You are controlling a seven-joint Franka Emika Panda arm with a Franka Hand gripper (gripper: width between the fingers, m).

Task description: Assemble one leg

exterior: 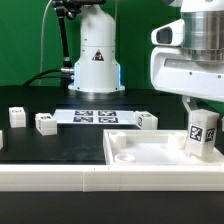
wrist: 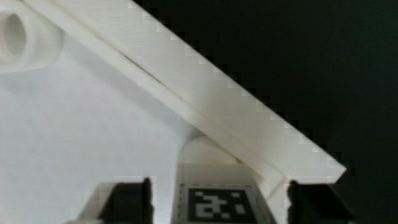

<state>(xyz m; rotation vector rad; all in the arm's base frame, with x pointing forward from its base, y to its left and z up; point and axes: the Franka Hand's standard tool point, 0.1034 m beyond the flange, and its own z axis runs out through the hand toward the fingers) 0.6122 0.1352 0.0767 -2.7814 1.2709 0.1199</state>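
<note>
A white leg [exterior: 203, 133] with a black-and-white tag stands upright at the right corner of the large flat white panel [exterior: 140, 152]. My gripper [exterior: 203, 110] is right above it, its fingers reaching down around the leg's top. In the wrist view the leg [wrist: 222, 200] sits between my two dark fingers [wrist: 125, 200], with a small gap on each side, so my gripper [wrist: 221, 205] is open around it. The panel [wrist: 89, 130] and its raised edge fill that view, with a round socket [wrist: 22, 45] at a corner.
Three more loose white legs lie on the black table: two at the exterior view's left [exterior: 17, 117] [exterior: 44, 122] and one near the middle [exterior: 147, 121]. The marker board [exterior: 93, 116] lies behind them. The arm's base [exterior: 97, 55] stands at the back.
</note>
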